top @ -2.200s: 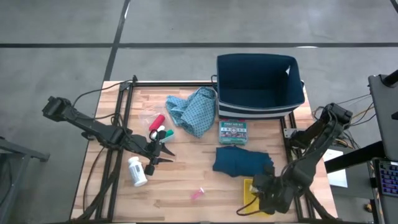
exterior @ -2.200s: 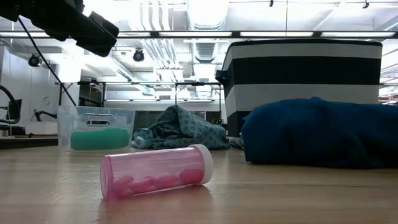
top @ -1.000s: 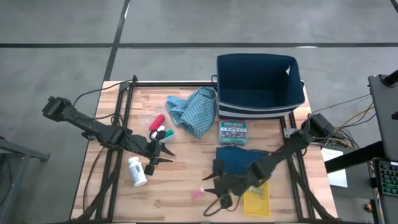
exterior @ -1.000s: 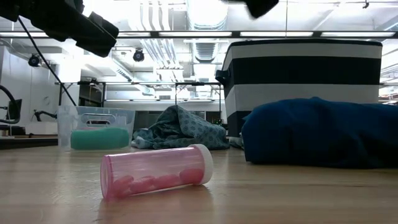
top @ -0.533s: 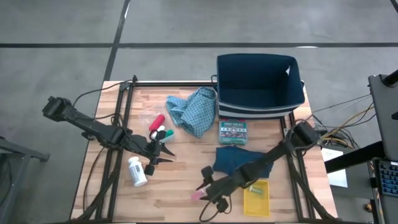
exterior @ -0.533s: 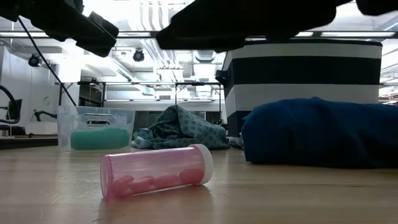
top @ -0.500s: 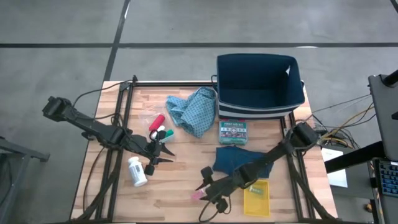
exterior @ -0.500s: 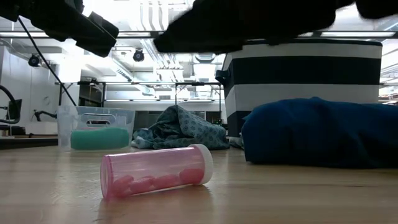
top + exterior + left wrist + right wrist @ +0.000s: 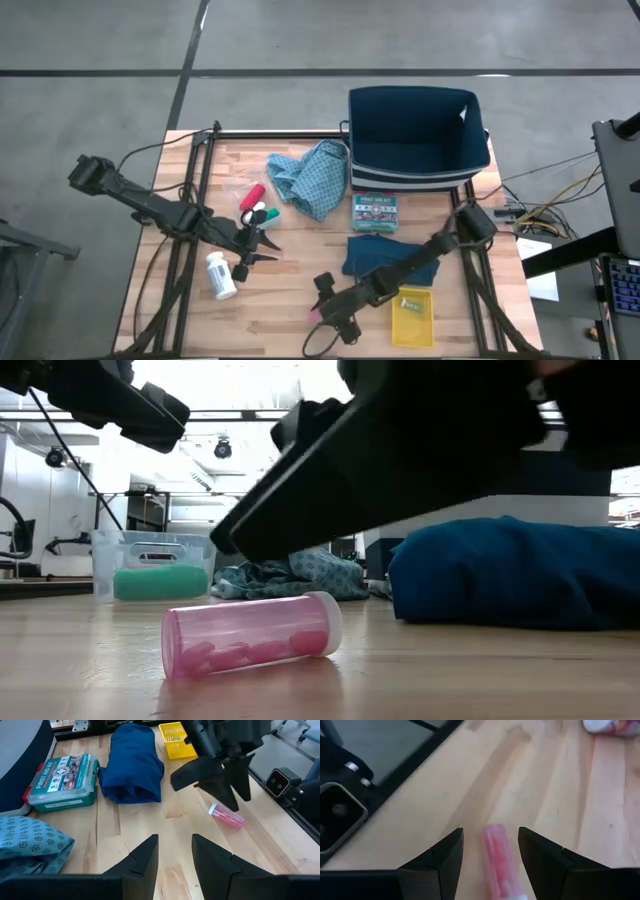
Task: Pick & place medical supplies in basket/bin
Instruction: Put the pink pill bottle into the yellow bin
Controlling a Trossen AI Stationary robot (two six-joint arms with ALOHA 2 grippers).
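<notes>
A small pink vial (image 9: 250, 635) lies on its side on the wooden table near the front edge. My right gripper (image 9: 490, 840) hovers open just over it, one finger on each side of the vial (image 9: 499, 859), touching nothing. My left gripper (image 9: 175, 855) stands open and holds nothing at the table's left, beside the white pill bottle (image 9: 220, 275) and the red, green and white cylinders (image 9: 256, 206). The light-blue patterned cloth (image 9: 310, 175) and the dark teal folded cloth (image 9: 385, 258) lie on the table.
A navy bin (image 9: 415, 135) stands at the far right of the table. A teal first-aid box (image 9: 375, 212) lies in front of it. A small yellow basket (image 9: 412, 315) sits at the near right. Black frame rails run along the table's sides.
My right gripper has come down and gone toward the table's left edge, tipping away from straight down, until it hangs close over the pink vial. Its fingers stay open. The vial has not moved.
</notes>
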